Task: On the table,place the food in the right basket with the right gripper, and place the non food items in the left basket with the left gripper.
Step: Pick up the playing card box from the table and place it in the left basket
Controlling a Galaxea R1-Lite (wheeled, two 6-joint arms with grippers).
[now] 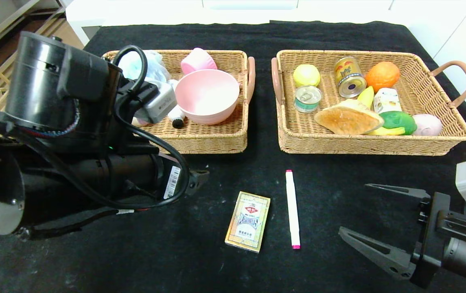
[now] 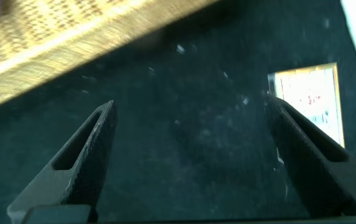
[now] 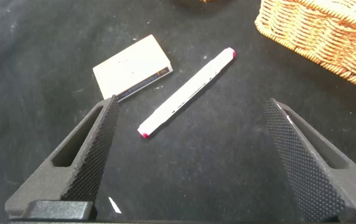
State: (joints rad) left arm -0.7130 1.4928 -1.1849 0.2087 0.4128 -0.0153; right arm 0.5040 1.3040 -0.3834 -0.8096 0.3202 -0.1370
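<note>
1. While the left claw [image 2: 190, 155] hangs spread over the black cloth counter [image 1: 135, 260], the flat rectangular card box [image 2: 312, 99] lies beside one finger.
2. Right claw [image 3: 190, 155] spread, empty; slim white pen [image 3: 187, 92] lies ahead of it.

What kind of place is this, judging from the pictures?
Probably a robot test room or lab, not a home kitchen: a table under a black cloth, two wicker baskets, the left basket and the right basket, set for sorting, and plain white furniture behind.
</note>
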